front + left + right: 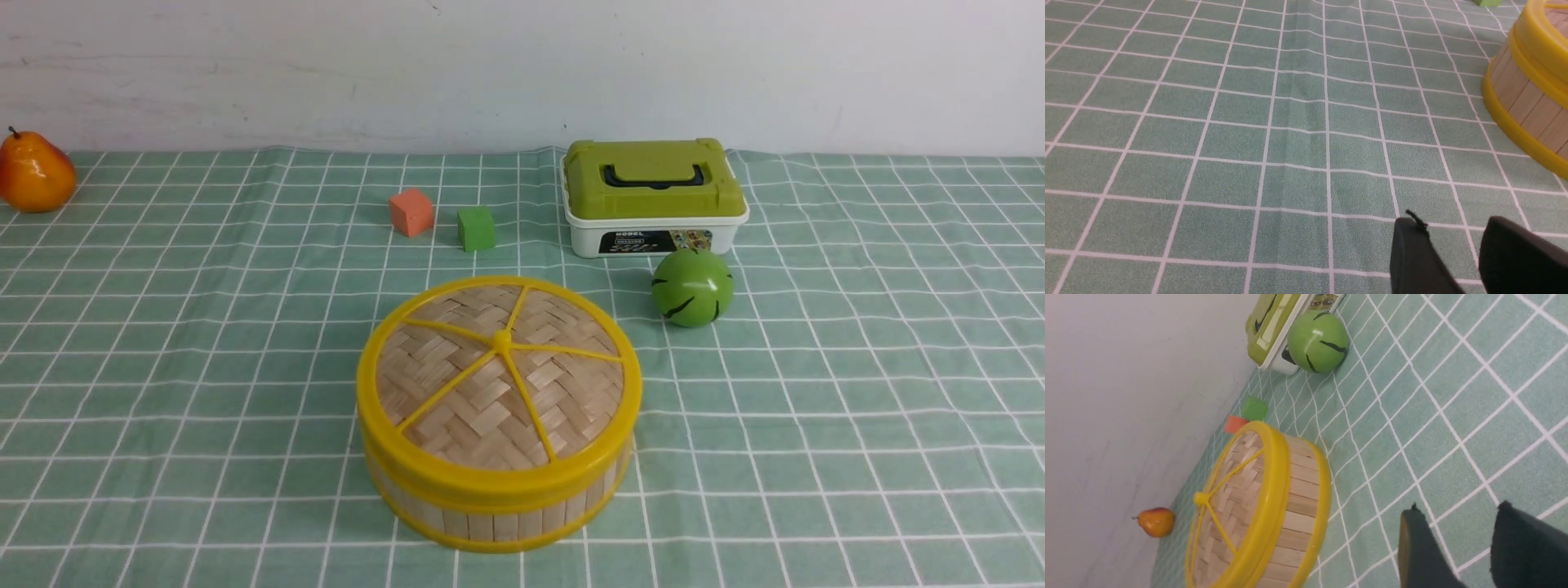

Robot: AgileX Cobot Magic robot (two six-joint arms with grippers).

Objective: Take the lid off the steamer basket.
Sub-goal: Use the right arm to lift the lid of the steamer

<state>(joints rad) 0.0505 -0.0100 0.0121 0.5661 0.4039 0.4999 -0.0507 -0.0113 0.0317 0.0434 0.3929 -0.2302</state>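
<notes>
Checked green tablecloth (163, 408) covered the bench and showed through the gap of both sets of jaws.

Steamer basket (490, 514) stood upright on the cloth. It was ahead of the left gripper (1453, 222), off to one side and well apart from its jaws. It was also ahead of the right gripper (1457, 512), clear of those jaws.

Lid (490, 384) sat level on the basket with rims meeting and knob uppermost; not yet off.

White box (657, 233), green top closed, lay far beyond the right jaws, past the basket.

Green ball (692, 287) was just beside the box, on its near side, well ahead of the right jaws.

Pear (34, 173) was farthest from the right jaws, beyond the basket.

Orange cube (411, 212) and green cube (476, 229) sat near each other, behind the basket as seen from the right jaws.

Left jaws: parted, gripping nothing. Right jaws: parted, gripping nothing.
</notes>
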